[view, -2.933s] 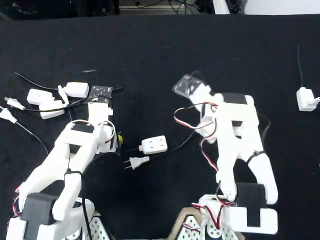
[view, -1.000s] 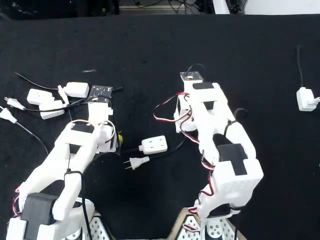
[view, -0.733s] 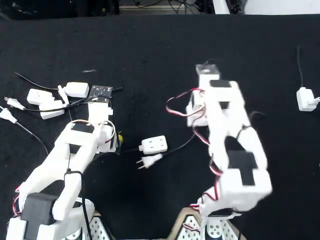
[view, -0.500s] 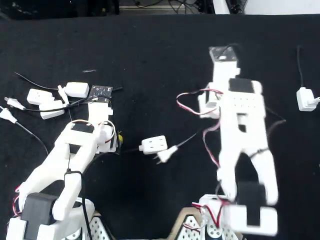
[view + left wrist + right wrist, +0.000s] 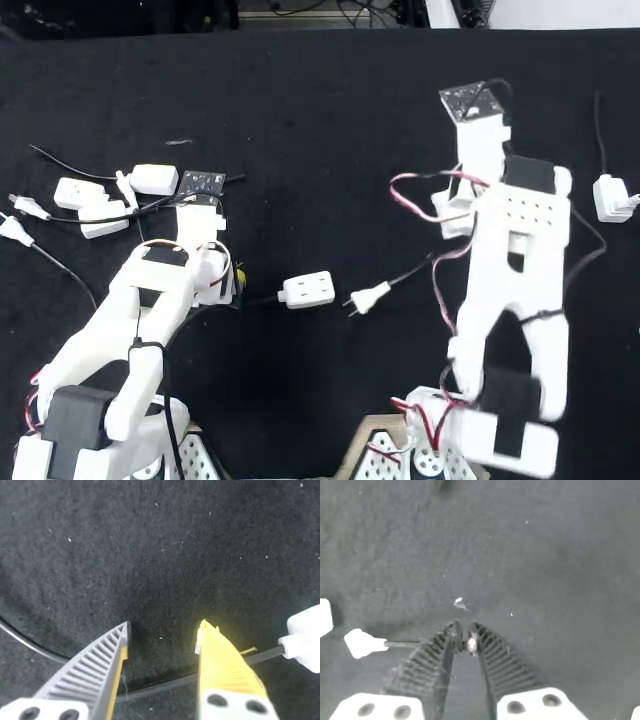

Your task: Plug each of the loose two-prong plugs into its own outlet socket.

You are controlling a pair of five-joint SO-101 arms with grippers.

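Dragged by its cord [image 5: 410,273], the plug [image 5: 368,298] is now lined up beside the socket [image 5: 308,290] for insertion; the right gripper [image 5: 462,627] is clamped on that cord, the left gripper [image 5: 162,630] held open.

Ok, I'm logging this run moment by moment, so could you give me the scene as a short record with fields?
outlet block: white, mid-table, nothing plugged in
loose plug: beside it, prongs toward it, not touching
plug cord: runs under the right arm
left end effector: open, over the outlet block's lead
right end effector: shut, apparently on the plug cord
adapter cluster: beyond the left arm
single adapter: table's right edge
task state: plug not yet inserted
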